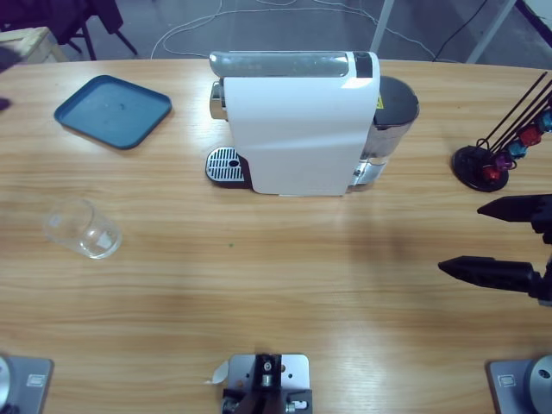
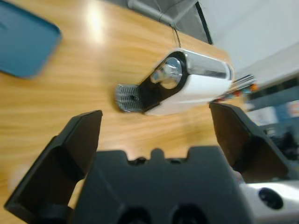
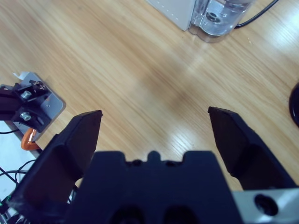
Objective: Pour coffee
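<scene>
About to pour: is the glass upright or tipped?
Upright: the glass stands on its base on the table, rim facing up.

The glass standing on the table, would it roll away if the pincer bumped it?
Probably not. The glass seems to stand on its base on the bare table, so it would rather slide or tip over. It looks thin and clear, likely slippery and breakable.

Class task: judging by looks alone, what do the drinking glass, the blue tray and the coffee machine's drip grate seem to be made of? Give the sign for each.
Drinking glass: clear glass or plastic; the wood grain shows through it.
Blue tray: probably matte plastic; even colour, rounded moulded rim, no shine.
Drip grate: likely metal or metal-look plastic; silvery, perforated with rows of holes.
</scene>
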